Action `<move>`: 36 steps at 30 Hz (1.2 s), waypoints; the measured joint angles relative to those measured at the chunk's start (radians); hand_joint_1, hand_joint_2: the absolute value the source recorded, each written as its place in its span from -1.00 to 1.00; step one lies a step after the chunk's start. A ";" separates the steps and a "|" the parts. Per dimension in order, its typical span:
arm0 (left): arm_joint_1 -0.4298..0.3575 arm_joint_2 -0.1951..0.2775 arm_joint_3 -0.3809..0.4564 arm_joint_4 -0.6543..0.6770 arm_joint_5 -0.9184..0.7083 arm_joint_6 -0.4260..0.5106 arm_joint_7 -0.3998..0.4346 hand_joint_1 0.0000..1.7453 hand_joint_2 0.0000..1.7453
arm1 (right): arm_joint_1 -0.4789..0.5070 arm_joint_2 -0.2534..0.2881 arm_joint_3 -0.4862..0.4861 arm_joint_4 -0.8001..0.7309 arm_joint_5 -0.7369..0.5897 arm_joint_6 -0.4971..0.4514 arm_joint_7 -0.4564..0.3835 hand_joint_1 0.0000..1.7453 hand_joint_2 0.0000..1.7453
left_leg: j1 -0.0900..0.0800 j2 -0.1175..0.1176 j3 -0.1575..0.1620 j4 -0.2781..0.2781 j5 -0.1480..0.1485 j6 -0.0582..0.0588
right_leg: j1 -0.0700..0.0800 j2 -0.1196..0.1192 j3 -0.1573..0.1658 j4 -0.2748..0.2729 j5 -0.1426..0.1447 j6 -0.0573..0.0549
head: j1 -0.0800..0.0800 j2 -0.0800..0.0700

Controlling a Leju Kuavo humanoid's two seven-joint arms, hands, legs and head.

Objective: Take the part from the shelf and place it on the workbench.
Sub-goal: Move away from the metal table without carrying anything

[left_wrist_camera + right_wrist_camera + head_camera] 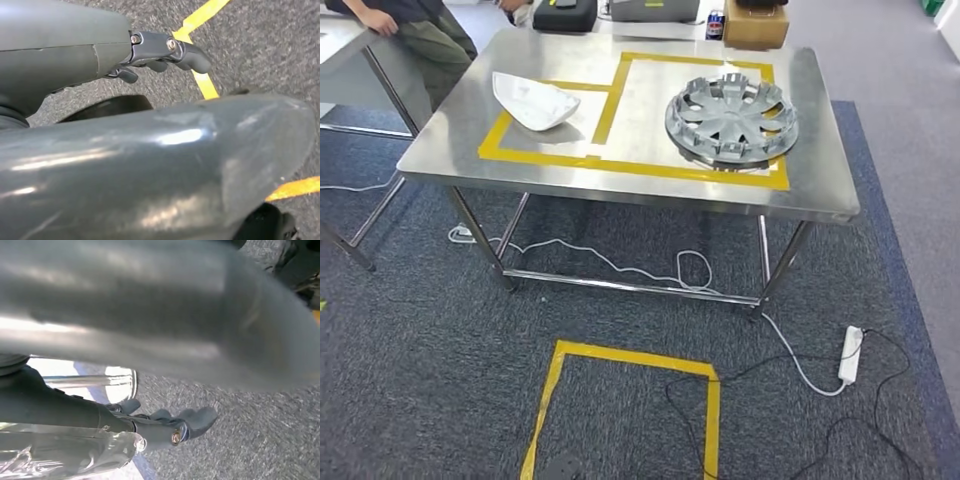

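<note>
On the steel workbench (pixel 818 165), a white curved shell part (pixel 533 100) lies inside the left yellow-taped box. A grey hubcap (pixel 731 118) lies in the right one. My left hand (pixel 158 155) hangs over the carpet, its dark fingers (pixel 170 52) stretched out with nothing in them. My right hand (pixel 158 315) hangs the same way, with its fingers (pixel 188 422) straight and bare. Clear plastic film (pixel 68 452) shows beside the right fingers; I cannot tell what it belongs to.
A yellow tape square (pixel 622 360) marks the carpet in front of the bench. Cables and a white power strip (pixel 851 353) lie on the floor under and right of it. A person (pixel 418 25) sits behind the far left corner. A cardboard box (pixel 755 22) and a black case (pixel 565 14) stand beyond.
</note>
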 joint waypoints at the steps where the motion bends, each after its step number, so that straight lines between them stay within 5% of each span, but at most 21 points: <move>1: 0.000 0.000 0.000 0.000 0.000 0.000 -0.001 -1.00 -1.00 | 0.000 0.000 0.000 0.000 -0.002 0.000 -0.001 -1.00 -1.00 | 0.001 -0.001 -0.008 0.008 -0.016 -0.007 | -0.002 -0.001 -0.011 0.000 0.012 -0.007 | 0.001 0.000; 3: 0.003 0.002 -0.002 0.000 -0.001 0.001 -0.002 -1.00 -1.00 | -0.001 0.001 -0.001 0.001 -0.004 0.000 -0.002 -1.00 -1.00 | 0.005 -0.002 -0.031 0.070 -0.102 -0.020 | -0.005 -0.003 -0.039 -0.001 0.040 -0.019 | -0.003 0.000; 5: 0.003 0.002 -0.004 0.000 -0.002 0.002 -0.003 -1.00 -1.00 | 0.000 0.000 -0.002 0.001 -0.005 0.001 -0.004 -1.00 -1.00 | 0.011 -0.002 -0.058 0.198 -0.203 -0.032 | -0.005 -0.003 -0.070 0.000 0.067 -0.022 | -0.009 0.000; 6: 0.002 0.003 -0.004 0.000 -0.002 0.003 -0.003 -1.00 -1.00 | 0.000 0.000 -0.002 0.001 -0.004 0.001 -0.004 -1.00 -1.00 | 0.014 -0.002 -0.065 0.258 -0.224 -0.036 | -0.005 -0.004 -0.088 0.002 0.081 -0.021 | -0.010 0.000; 8: 0.002 0.004 -0.005 0.000 -0.002 0.004 -0.004 -1.00 -1.00 | 0.001 0.000 -0.002 0.001 -0.005 0.000 -0.004 -1.00 -1.00 | 0.020 -0.002 -0.038 0.290 -0.185 -0.042 | -0.006 -0.005 -0.125 0.009 0.105 -0.016 | -0.010 0.000; 10: 0.001 0.004 -0.005 0.000 -0.002 0.004 -0.004 -1.00 -1.00 | 0.000 0.000 -0.002 0.001 -0.004 0.000 -0.003 -1.00 -1.00 | 0.028 -0.002 0.053 0.195 -0.141 -0.048 | -0.006 -0.004 -0.157 0.021 0.123 -0.008 | -0.011 0.000; 11: -0.001 0.003 -0.005 0.000 -0.002 0.005 -0.005 -1.00 -1.00 | -0.001 0.000 -0.002 0.001 -0.004 0.000 -0.003 -1.00 -1.00 | 0.031 -0.003 0.111 0.119 -0.143 -0.048 | -0.006 -0.004 -0.170 0.029 0.130 -0.004 | -0.011 0.000; 13: -0.006 0.001 -0.007 0.000 -0.002 0.006 -0.008 -1.00 -1.00 | -0.002 0.000 -0.002 0.001 -0.004 -0.001 -0.003 -1.00 -1.00 | 0.030 -0.005 0.177 0.012 -0.167 -0.036 | -0.004 -0.003 -0.188 0.038 0.148 0.006 | -0.011 0.000; 15: -0.005 0.000 -0.010 0.000 -0.003 0.009 -0.010 -1.00 -1.00 | 0.001 -0.001 -0.003 0.001 -0.005 -0.002 -0.002 -1.00 -1.00 | 0.024 -0.003 0.170 -0.008 -0.165 -0.015 | -0.009 -0.003 -0.199 0.038 0.167 0.017 | -0.010 0.000; 17: 0.001 0.001 -0.012 0.000 -0.004 0.011 -0.010 -1.00 -1.00 | 0.009 -0.001 -0.004 0.002 -0.005 -0.003 0.000 -1.00 -1.00 | 0.022 -0.001 0.150 -0.007 -0.145 0.002 | -0.014 -0.002 -0.216 0.061 0.133 0.028 | -0.009 0.000; 21: 0.003 0.002 -0.013 0.000 -0.011 0.016 -0.004 -1.00 -1.00 | 0.010 -0.001 -0.006 0.002 -0.006 -0.004 0.007 -1.00 -1.00 | 0.019 0.001 0.096 -0.005 -0.099 0.017 | -0.016 -0.001 -0.266 0.285 -0.045 0.040 | -0.002 0.000; 22: 0.003 0.003 -0.014 0.000 -0.014 0.016 0.000 -1.00 -1.00 | 0.009 -0.001 -0.006 0.002 -0.006 -0.004 0.008 -1.00 -1.00 | 0.018 0.001 0.081 -0.004 -0.088 0.017 | -0.016 -0.001 -0.263 0.326 -0.052 0.040 | -0.002 0.000; 24: 0.003 0.003 -0.016 0.000 -0.017 0.016 0.005 -1.00 -1.00 | 0.009 -0.001 -0.006 0.002 -0.006 -0.004 0.009 -1.00 -1.00 | 0.017 0.002 0.051 -0.001 -0.066 0.015 | -0.016 -0.001 -0.211 0.311 -0.007 0.037 | -0.002 0.000; 26: 0.003 0.002 -0.019 0.000 -0.018 0.006 0.012 -1.00 -1.00 | 0.007 -0.001 -0.007 0.002 -0.006 -0.003 0.010 -1.00 -1.00 | 0.017 0.000 0.026 0.001 -0.046 0.008 | -0.015 0.000 -0.106 0.183 0.031 0.033 | -0.001 0.000; 28: 0.002 0.002 -0.022 0.000 -0.014 -0.020 0.024 -1.00 -1.00 | 0.002 -0.001 -0.008 0.002 -0.005 -0.002 0.010 -1.00 -1.00 | 0.015 0.000 0.012 0.003 -0.031 -0.001 | -0.013 0.000 -0.020 0.047 0.011 0.029 | -0.002 0.000; 31: 0.000 -0.002 -0.022 0.000 -0.003 -0.065 0.058 -1.00 -1.00 | 0.002 -0.001 -0.009 0.002 -0.009 0.015 0.007 -1.00 -1.00 | 0.017 0.003 0.006 0.002 -0.012 -0.017 | -0.010 0.003 -0.011 0.001 0.001 0.014 | -0.003 0.000; 33: 0.000 -0.005 -0.022 0.000 -0.006 -0.058 0.083 -1.00 -1.00 | 0.004 -0.001 -0.014 0.002 -0.023 0.032 0.007 -1.00 -1.00 | 0.019 0.002 -0.007 0.033 -0.047 -0.028 | -0.013 0.007 -0.016 0.000 0.016 -0.002 | -0.004 0.000; 36: 0.001 -0.003 -0.023 0.000 -0.018 -0.026 0.101 -1.00 -1.00 | 0.005 -0.001 -0.022 0.002 -0.038 0.048 0.009 -1.00 -1.00 | 0.020 0.001 -0.071 0.212 -0.167 -0.039 | -0.014 0.018 -0.034 0.001 0.036 -0.013 | -0.007 0.000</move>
